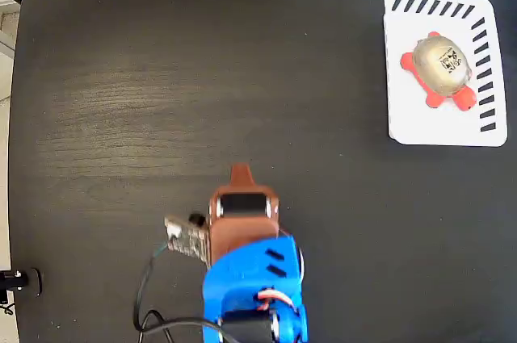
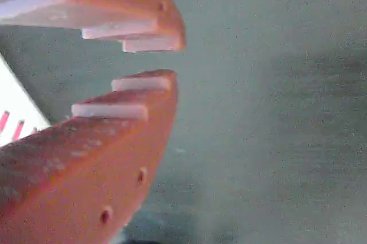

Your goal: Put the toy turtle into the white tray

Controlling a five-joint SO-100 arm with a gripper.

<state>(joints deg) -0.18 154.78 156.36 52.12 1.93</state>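
Observation:
The toy turtle, with a shiny gold-silver shell and red-orange head and feet, lies inside the white tray at the upper right of the fixed view. My gripper is far from it, low in the middle of that view, on the brown and blue arm. In the wrist view the orange jaws of the gripper stand almost together with nothing between them. A white slotted corner, probably the tray, shows at the left edge there.
The dark wood-grain table fills the fixed view. A small circuit board with black cables hangs beside the arm's left side. The table's left edge runs down the frame, with a black clamp at the lower left.

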